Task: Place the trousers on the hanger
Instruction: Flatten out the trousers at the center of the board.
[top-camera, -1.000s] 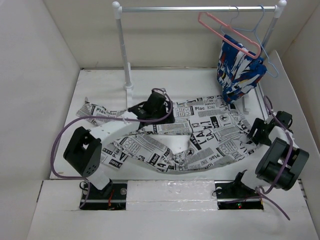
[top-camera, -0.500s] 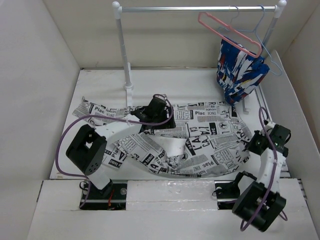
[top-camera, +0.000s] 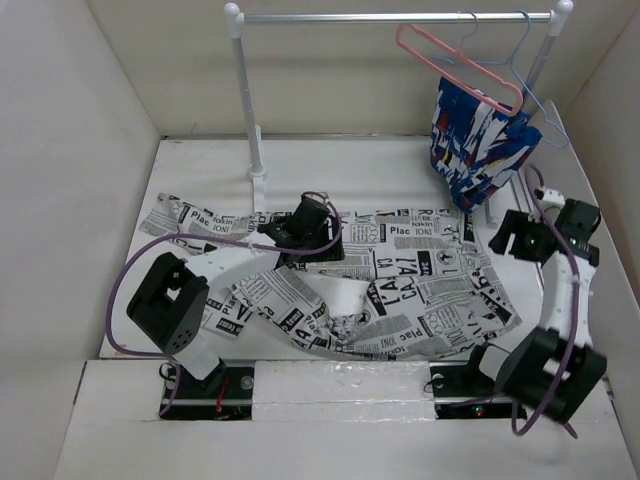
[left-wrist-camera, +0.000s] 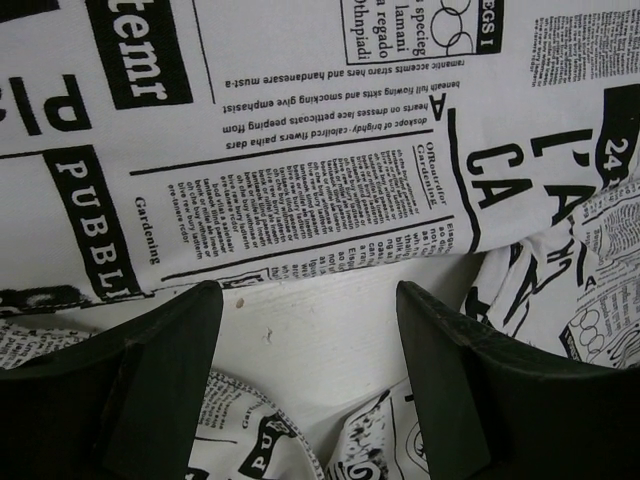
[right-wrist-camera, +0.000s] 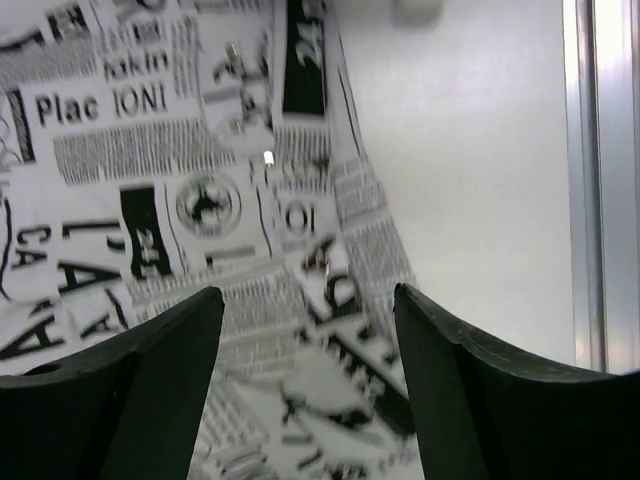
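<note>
The trousers (top-camera: 420, 285), white with black newspaper print, lie spread across the table. My left gripper (top-camera: 332, 243) hovers low over their upper edge near the middle, open. In the left wrist view, bare table and print (left-wrist-camera: 300, 150) show between the fingers of the gripper (left-wrist-camera: 308, 300). My right gripper (top-camera: 498, 240) is open just off the trousers' right end, near the rack's foot. In the right wrist view the gripper (right-wrist-camera: 308, 300) holds nothing and the fabric (right-wrist-camera: 200, 180) lies below it. The pink hanger (top-camera: 455, 65) hangs tilted on the rail, far from both grippers.
A metal rail (top-camera: 390, 17) on two white posts spans the back. A pale blue hanger (top-camera: 512, 75) hangs there with a blue, white and red garment (top-camera: 478, 140). The rack's metal foot (right-wrist-camera: 590, 180) runs along the right. White walls enclose the table.
My right arm swung back and up from the trousers' right edge. That edge now lies spread further toward the front right. The left gripper shifted slightly.
</note>
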